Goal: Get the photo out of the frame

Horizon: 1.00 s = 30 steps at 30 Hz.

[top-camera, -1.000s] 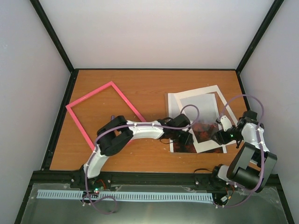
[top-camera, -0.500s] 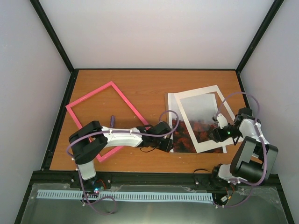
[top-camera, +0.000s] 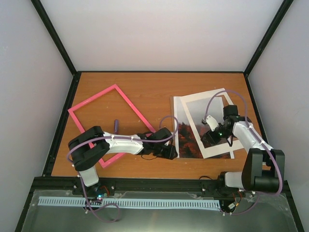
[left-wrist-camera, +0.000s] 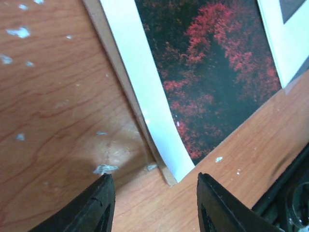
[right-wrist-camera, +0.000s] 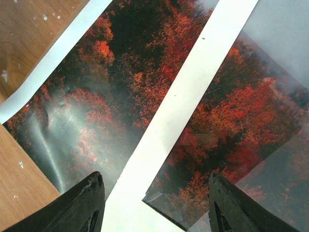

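Observation:
The photo (top-camera: 186,137) lies flat on the right of the table, out of the pink frame (top-camera: 91,98), which lies empty at the left. A white mat (top-camera: 219,94) with a window lies tilted over the photo. My left gripper (top-camera: 170,151) is open and empty just off the photo's near-left corner. In the left wrist view its jaws (left-wrist-camera: 153,176) straddle that corner, where the red trees (left-wrist-camera: 212,82) and a brown board edge (left-wrist-camera: 163,171) show. My right gripper (top-camera: 211,138) is open above the photo. In the right wrist view (right-wrist-camera: 155,175) it hangs over the mat strip (right-wrist-camera: 188,92) and the print (right-wrist-camera: 111,82).
A small purple-handled screwdriver (top-camera: 116,126) lies inside the pink frame. Black rails border the table (top-camera: 159,92) at the left, right and near edges, with white walls behind. A clear pane's corner (right-wrist-camera: 149,199) shows over the mat.
My left gripper pulled back off the photo to its near-left corner, and the left arm swung low over the frame. My right gripper moved left and farther in over the photo.

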Motion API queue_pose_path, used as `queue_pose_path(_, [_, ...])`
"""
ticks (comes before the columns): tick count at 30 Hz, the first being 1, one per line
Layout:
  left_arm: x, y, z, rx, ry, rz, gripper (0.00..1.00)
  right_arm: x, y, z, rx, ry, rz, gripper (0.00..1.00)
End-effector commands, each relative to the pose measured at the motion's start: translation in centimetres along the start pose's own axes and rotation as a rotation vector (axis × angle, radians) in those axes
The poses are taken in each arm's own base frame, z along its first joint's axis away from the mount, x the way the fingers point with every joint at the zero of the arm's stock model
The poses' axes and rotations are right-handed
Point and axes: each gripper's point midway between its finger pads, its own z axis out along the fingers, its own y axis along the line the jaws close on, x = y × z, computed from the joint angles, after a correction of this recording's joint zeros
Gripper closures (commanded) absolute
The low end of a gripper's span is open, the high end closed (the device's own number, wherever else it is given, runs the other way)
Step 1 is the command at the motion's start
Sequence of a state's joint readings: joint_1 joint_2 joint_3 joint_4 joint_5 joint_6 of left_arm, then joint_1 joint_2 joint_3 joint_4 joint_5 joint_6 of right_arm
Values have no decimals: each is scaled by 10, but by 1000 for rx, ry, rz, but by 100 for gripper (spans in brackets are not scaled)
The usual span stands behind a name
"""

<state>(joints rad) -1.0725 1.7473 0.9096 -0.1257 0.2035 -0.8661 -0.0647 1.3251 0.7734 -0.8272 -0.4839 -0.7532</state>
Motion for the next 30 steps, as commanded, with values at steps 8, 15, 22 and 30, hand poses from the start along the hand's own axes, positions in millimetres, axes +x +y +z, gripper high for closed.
queue_pose_path(8, [1,-27,-8,206,51,-71,50,33,-19,40,28,145,81,46])
queue_pose_path(15, [5,-33,-3,283,90,-71,50,44,-18,48,10,182,106,47])
queue_pose_path(22, [3,-40,3,343,112,-64,49,49,-10,53,-47,200,125,48])
queue_pose_path(30, [6,-34,11,363,155,-97,49,49,-10,53,-43,202,126,47])
